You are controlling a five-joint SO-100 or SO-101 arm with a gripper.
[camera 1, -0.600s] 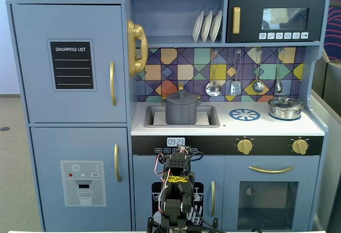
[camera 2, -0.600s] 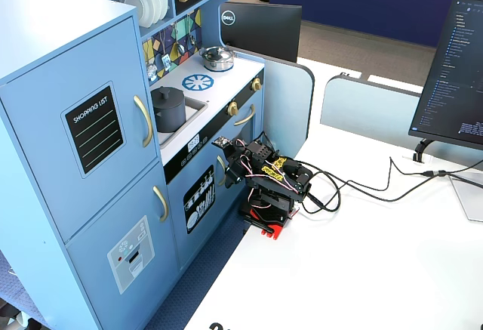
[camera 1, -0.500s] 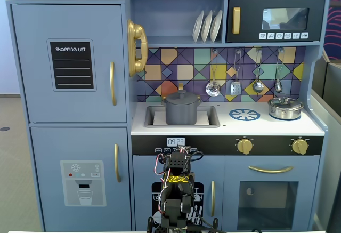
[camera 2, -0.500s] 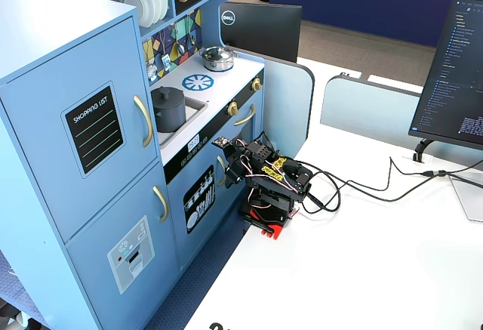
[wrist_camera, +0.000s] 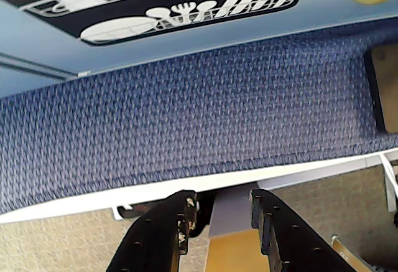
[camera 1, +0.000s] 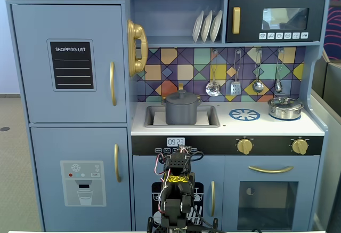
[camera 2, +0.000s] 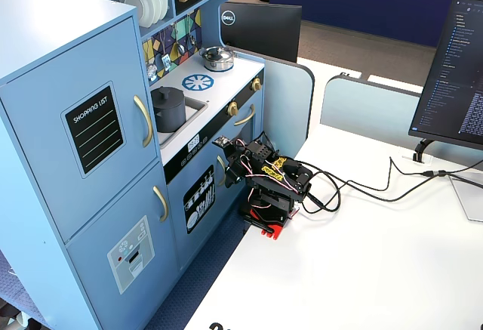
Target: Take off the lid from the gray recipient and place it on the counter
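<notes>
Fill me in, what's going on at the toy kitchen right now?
Nothing is being handled yet. The arm sits folded low on the white table in front of the toy kitchen, and its gripper is open and empty, looking down at blue carpet in the wrist view. The gray pot stands in the sink with its lid on. The counter also holds a silver pot at the right in that fixed view.

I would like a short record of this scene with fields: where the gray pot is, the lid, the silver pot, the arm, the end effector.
gray pot: standing in the sink recess of the counter
lid: on the gray pot, not removed
silver pot: on the counter at the right in a fixed view, lid on
arm: folded low in front of the toy kitchen, away from the pots
end effector: open, empty, pointing down toward the floor
</notes>
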